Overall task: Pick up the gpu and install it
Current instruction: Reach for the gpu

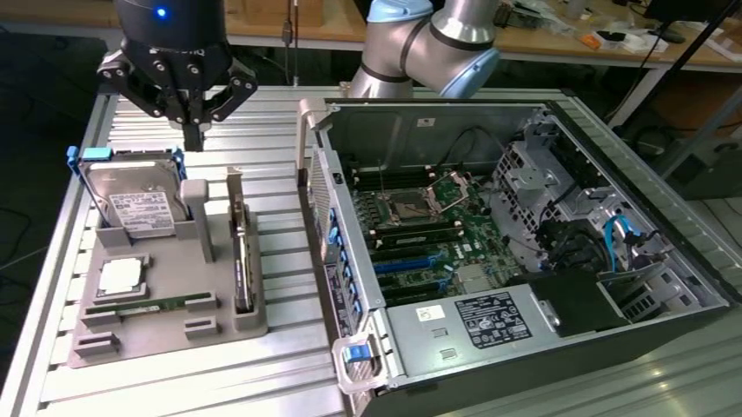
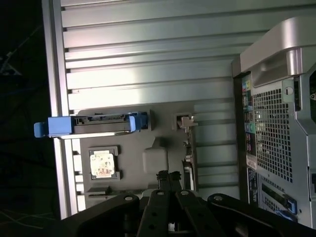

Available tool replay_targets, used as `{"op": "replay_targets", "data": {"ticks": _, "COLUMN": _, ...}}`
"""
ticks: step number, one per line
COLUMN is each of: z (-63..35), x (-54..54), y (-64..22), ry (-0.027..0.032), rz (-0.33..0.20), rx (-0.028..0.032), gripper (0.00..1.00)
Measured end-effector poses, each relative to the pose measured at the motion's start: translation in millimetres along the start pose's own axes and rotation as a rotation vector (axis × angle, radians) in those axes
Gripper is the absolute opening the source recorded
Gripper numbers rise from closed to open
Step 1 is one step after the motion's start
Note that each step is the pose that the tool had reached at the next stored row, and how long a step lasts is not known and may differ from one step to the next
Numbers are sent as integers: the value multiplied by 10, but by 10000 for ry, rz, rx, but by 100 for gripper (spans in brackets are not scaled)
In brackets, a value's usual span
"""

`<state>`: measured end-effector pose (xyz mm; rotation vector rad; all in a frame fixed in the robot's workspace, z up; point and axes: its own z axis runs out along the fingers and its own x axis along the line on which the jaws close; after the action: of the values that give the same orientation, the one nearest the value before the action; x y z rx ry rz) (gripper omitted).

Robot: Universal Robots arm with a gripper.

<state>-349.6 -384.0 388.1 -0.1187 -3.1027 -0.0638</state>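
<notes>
The black tool point(image 1: 191, 136) hangs at the upper left of the exterior view, above the ribbed aluminium surface point(image 1: 274, 113). Its fingertips seem pressed together on nothing. The thin dark gpu point(image 1: 240, 252) stands on edge in the grey plastic holder point(image 1: 162, 334), beside the open computer case point(image 1: 522, 261).

Exterior view high, angled down over table point(image 1: 278, 113) and computer case point(image 1: 394, 130), wrist view nearer, straight down past gripper point(image 2: 168, 177), sharing parts tray point(image 2: 158, 129).
</notes>
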Motion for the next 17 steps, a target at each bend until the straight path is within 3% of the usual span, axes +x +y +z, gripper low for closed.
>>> {"op": "replay_targets", "data": {"ticks": 10, "z": 14, "x": 277, "y": 0, "ry": 1, "rz": 0, "rx": 1, "gripper": 11}}
{"op": "replay_targets", "data": {"ticks": 14, "z": 13, "x": 264, "y": 1, "ry": 5, "rz": -1, "rx": 2, "gripper": 11}}
{"op": "replay_targets", "data": {"ticks": 17, "z": 12, "x": 130, "y": 10, "ry": 16, "rz": 2, "rx": 1, "gripper": 11}}
